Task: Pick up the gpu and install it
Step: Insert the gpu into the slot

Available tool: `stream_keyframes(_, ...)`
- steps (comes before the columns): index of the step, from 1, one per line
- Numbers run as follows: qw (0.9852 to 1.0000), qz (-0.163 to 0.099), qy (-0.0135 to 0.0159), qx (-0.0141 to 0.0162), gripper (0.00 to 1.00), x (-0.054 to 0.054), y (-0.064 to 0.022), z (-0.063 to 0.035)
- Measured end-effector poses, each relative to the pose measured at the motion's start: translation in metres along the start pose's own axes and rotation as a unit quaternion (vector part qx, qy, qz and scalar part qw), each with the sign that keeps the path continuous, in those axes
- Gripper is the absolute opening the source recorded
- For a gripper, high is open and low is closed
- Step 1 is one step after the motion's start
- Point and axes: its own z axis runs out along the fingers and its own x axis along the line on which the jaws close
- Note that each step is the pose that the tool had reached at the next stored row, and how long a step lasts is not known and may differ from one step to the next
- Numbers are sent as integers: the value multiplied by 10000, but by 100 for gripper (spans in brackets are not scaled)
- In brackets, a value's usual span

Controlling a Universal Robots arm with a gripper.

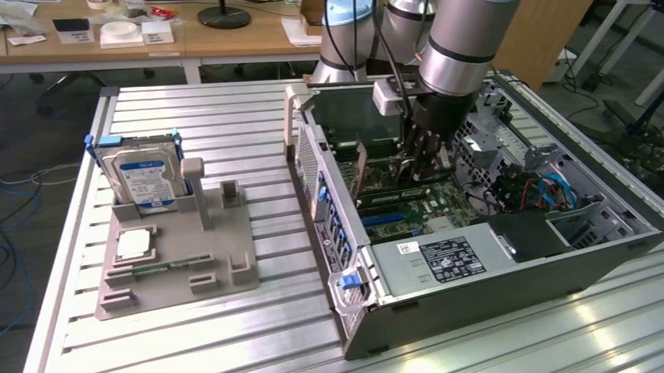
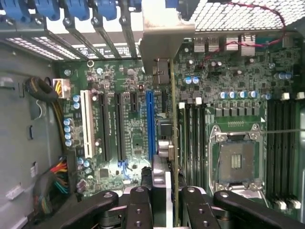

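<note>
Arm (image 1: 456, 47) vertical, hand (image 1: 421, 163) downward, fingers (image 2: 140, 210) close-set.

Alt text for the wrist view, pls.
The gpu stands edge-on between the opening fingers, upright over the motherboard, between the blue slot and the RAM slots. The CPU socket is empty.

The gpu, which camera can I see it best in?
The wrist view. The gpu stands edge-on between the gripper's fingers, its whole length running to the silvery bracket, over the motherboard slots. In the exterior view the gripper hides much of it, deep inside the computer case.
</note>
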Motion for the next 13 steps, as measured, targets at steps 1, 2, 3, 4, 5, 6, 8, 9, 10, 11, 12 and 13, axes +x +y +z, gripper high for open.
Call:
stream_keyframes(1,10000,-1,1,-1,28,3,17,8)
stream_keyframes(2,10000,-2,0,-1,28,8,28,19)
stream_keyframes(3,10000,-9,0,-1,28,15,29,31)
stream_keyframes(4,10000,-19,-4,-1,28,25,29,44)
stream_keyframes(5,10000,-30,-6,-2,28,35,29,59)
stream_keyframes(6,10000,-44,-11,-2,28,44,29,75)
stream_keyframes(8,10000,-56,-11,-3,28,52,53,104)
stream_keyframes(9,10000,-57,-12,-3,28,53,60,117)
stream_keyframes(10,10000,-57,-12,-3,28,56,63,132)
stream_keyframes(11,10000,-58,-11,-3,28,63,63,144)
stream_keyframes(12,10000,-57,-11,-3,28,66,64,161)
stream_keyframes(13,10000,-56,-11,-3,28,67,70,179)
